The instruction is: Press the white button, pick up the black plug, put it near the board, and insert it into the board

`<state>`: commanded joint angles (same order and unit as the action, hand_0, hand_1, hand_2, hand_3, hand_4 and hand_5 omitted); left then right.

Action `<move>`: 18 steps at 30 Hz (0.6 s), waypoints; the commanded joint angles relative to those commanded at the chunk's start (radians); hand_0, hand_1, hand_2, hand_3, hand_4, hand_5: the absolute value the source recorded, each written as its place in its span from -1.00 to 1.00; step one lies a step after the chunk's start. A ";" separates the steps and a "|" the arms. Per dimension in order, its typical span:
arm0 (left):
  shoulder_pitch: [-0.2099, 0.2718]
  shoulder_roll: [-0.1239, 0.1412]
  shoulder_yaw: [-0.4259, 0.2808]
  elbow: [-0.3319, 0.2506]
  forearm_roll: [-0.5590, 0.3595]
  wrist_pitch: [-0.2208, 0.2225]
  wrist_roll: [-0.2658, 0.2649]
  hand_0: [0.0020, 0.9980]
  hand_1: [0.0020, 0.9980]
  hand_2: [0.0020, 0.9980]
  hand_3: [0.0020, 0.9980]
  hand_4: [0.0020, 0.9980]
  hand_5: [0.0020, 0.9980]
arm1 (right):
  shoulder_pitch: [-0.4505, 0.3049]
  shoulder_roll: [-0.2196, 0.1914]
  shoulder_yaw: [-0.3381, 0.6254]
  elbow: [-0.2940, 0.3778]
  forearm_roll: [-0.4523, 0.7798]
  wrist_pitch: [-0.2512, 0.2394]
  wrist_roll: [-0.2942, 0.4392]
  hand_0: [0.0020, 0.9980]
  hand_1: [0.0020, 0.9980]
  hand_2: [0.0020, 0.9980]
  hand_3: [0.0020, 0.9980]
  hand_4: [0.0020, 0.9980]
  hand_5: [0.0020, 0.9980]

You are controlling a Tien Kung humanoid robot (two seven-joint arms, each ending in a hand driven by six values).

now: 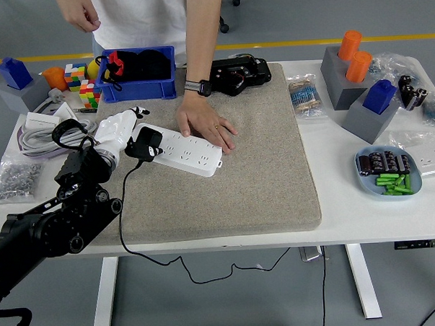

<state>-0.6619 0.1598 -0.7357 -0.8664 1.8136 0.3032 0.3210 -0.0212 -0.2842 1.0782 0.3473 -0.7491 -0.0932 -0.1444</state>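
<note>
1. White desk (333,165) on a grey floor with a yellow line behind; a beige mat (239,169) covers the desk's middle.
2. White power strip (186,149) lies on the mat's left part, running diagonally from upper left to lower right.
3. Black plug (146,144) sits at the strip's left end, touching or on top of it; can't tell if it is seated. Its black cable (123,210) runs down across the mat and off the desk's near edge.
4. Left hand (119,131), white, comes in from the lower left on a black arm. Its fingers (137,111) are open at the plug's left side.
5. Right arm not visible.
6. Person stands at the far side; one hand (207,126) presses flat on the strip's right part, the other hand (81,14) is raised at the top edge, holding nothing visible.
7. Blue bin (138,85) with black items sits at the mat's far left corner; a black device (239,74) lies beside it to the right.
</note>
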 joint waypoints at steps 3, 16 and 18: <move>0.001 0.000 0.003 0.000 0.001 0.001 0.002 0.70 0.78 0.53 0.56 0.94 -0.59 | 0.000 0.000 0.001 0.000 0.000 0.000 0.000 0.42 0.25 0.29 0.21 0.32 -0.29; 0.008 0.005 0.014 -0.004 0.009 0.026 0.008 -0.24 -0.42 -0.40 -0.09 0.71 -0.84 | -0.002 0.001 0.001 0.000 0.000 -0.001 0.001 0.42 0.25 0.29 0.21 0.32 -0.29; 0.010 0.006 0.014 -0.005 0.013 0.025 0.010 -0.24 -0.42 -0.40 -0.09 0.71 -0.84 | -0.002 0.001 0.000 0.001 0.000 -0.001 0.002 0.42 0.25 0.29 0.21 0.32 -0.29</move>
<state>-0.6520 0.1656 -0.7217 -0.8713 1.8268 0.3283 0.3315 -0.0235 -0.2834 1.0786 0.3479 -0.7491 -0.0940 -0.1428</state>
